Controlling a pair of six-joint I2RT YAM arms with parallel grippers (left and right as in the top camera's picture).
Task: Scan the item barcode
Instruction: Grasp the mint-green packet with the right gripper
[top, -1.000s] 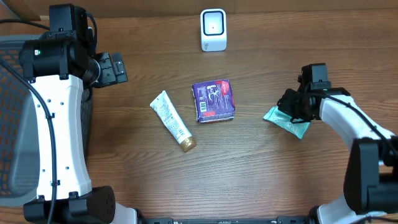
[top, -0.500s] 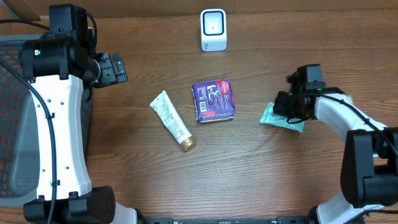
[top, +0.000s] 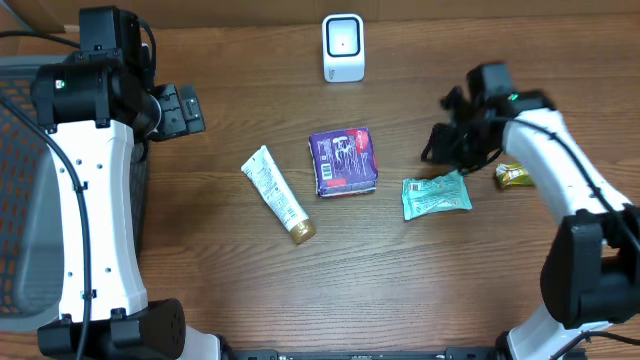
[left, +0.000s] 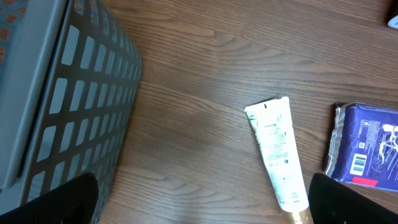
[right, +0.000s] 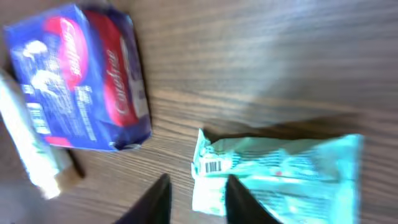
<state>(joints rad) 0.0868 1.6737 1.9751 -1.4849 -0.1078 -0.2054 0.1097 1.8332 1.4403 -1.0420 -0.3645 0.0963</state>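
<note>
Both grippers, left (top: 183, 110) and right (top: 445, 150), are spread and empty, the right hovering by the green packet (top: 436, 195) lying beside the purple pack (top: 343, 161), so I'd guess pick-up comes next: pinch the packet, face its barcode (right: 213, 167) to the scanner (top: 343, 47).

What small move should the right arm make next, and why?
Probably lower the right end effector onto the crinkled teal plastic packet and grip it: it lies free, barcode up, jaws parted above it, far from the white boxy scanner.
</note>
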